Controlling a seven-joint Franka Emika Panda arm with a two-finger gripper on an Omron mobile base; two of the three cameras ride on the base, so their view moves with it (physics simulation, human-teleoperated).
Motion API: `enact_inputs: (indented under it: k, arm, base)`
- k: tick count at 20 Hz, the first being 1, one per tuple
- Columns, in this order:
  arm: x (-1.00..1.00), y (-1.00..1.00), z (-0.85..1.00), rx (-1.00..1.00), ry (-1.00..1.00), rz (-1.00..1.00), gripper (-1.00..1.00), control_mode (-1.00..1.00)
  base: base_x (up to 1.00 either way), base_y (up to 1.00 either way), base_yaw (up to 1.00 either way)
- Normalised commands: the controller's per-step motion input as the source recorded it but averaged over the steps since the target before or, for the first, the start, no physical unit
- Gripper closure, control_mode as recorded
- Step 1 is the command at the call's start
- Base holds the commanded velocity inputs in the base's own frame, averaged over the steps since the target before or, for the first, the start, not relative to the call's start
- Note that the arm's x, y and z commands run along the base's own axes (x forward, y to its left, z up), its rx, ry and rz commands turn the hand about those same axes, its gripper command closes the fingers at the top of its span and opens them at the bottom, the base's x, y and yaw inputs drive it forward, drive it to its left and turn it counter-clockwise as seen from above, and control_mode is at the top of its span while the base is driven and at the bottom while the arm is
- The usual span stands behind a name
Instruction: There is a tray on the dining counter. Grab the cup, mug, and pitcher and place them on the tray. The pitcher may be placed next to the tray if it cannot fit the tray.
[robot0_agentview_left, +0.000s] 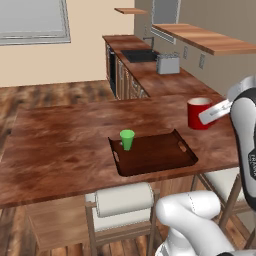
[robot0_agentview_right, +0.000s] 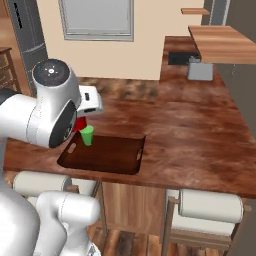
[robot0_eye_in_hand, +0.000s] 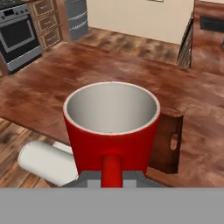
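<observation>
My gripper is shut on the handle of the red mug, which hangs upright just above the right end of the dining counter. In the hand view the mug is close up, its handle between my gripper. The dark brown tray lies on the counter's near side, left of the mug. The green cup stands upright in the tray's far left corner. From the right base view my arm hides most of the mug, with the cup and tray beside it. The pitcher is out of view.
Stools with white padded backs stand along the counter's near edge. A toaster and a sink are on the far counter. A stove stands beyond the dining counter in the hand view.
</observation>
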Motion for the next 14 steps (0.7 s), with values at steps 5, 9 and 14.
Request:
enact_inputs:
  k: [5, 9, 14]
  arm:
    - [0.22, 0.01, -0.63, 0.02, 0.00, 0.15, 1.00, -1.00]
    - [0.22, 0.09, -0.37, 0.00, 0.00, 0.09, 1.00, -1.00]
    - [0.28, 0.22, -0.25, 0.00, 0.00, 0.02, 1.00, -1.00]
  base:
    - [0.00, 0.00, 0.00]
    - [0.00, 0.00, 0.00]
    - [0.00, 0.00, 0.00]
